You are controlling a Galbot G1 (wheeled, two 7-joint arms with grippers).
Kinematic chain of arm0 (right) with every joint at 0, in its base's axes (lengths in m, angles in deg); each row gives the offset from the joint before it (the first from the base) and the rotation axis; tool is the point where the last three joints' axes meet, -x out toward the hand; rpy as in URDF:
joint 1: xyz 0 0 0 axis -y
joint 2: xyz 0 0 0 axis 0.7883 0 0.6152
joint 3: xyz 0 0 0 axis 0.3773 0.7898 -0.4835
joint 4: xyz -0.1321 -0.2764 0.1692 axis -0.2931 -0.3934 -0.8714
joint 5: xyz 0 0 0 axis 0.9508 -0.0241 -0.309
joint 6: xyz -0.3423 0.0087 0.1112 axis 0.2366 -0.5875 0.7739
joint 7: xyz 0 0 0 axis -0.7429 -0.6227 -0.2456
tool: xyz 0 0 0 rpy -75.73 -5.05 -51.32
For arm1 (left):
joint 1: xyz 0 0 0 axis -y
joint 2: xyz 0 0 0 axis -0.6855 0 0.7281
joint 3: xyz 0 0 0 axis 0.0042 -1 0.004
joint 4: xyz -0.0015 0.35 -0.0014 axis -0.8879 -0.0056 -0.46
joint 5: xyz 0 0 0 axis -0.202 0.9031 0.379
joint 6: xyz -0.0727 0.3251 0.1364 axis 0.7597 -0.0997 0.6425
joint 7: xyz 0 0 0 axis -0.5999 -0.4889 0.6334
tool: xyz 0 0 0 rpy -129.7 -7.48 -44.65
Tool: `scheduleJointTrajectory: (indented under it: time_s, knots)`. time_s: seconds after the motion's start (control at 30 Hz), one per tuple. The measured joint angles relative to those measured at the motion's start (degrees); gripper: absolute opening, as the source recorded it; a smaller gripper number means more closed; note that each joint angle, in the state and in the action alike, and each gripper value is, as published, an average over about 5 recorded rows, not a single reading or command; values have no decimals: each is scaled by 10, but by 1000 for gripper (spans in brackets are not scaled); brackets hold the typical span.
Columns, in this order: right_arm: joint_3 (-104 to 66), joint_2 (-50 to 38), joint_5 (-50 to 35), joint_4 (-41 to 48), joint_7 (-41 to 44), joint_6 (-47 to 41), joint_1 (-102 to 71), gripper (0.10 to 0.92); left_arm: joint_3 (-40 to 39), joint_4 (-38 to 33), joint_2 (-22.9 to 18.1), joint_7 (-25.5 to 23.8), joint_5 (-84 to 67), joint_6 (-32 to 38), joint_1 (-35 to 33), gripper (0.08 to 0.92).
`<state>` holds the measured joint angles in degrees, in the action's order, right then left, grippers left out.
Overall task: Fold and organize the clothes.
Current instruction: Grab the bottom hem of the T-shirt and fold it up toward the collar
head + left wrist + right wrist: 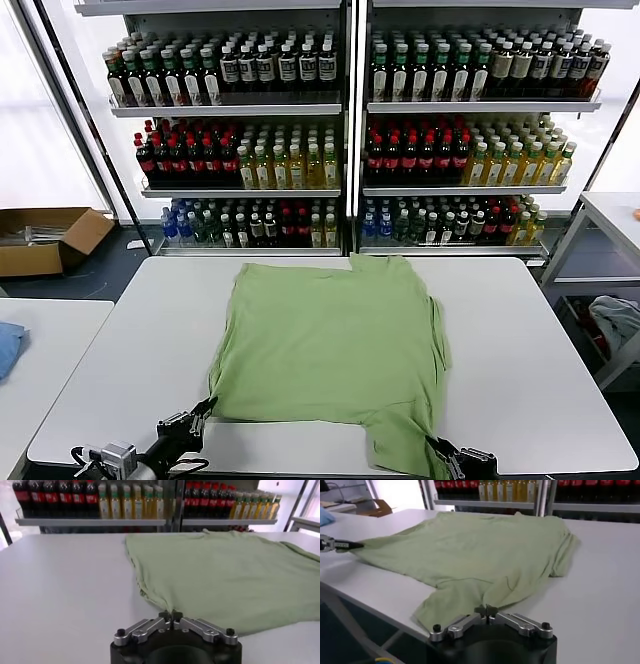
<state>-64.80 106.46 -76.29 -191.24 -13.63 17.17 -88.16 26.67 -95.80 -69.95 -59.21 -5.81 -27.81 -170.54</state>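
One light green shirt point(330, 330) lies spread flat on the white table point(530, 370), plain back up. It also shows in the left wrist view point(225, 565) and the right wrist view point(470, 545). My left gripper point(205, 408) is at the shirt's near left corner and is shut on the fabric edge point(170, 615). From the right wrist view it shows far off point(345, 544), with the corner drawn to a point. My right gripper point(437, 447) is at the near right part, which hangs over the table's front edge, and is shut on it point(485, 611).
Shelves of bottles point(340, 130) stand behind the table. A cardboard box point(45, 240) sits on the floor at the far left. A blue cloth point(8, 345) lies on a side table to the left. A pale bundle point(615, 320) lies low at the right.
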Motion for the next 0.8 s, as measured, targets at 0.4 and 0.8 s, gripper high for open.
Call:
scheduleJointTrajectory:
  time_s: [0.4, 0.8]
  knots:
    - [9, 16, -58, 0, -15, 10, 20, 105, 18, -35, -11, 15, -20, -9, -4, 89]
    - [29, 18, -100, 55, -30, 5, 132, 105, 12, -15, -9, 37, -63, -31, 54, 89]
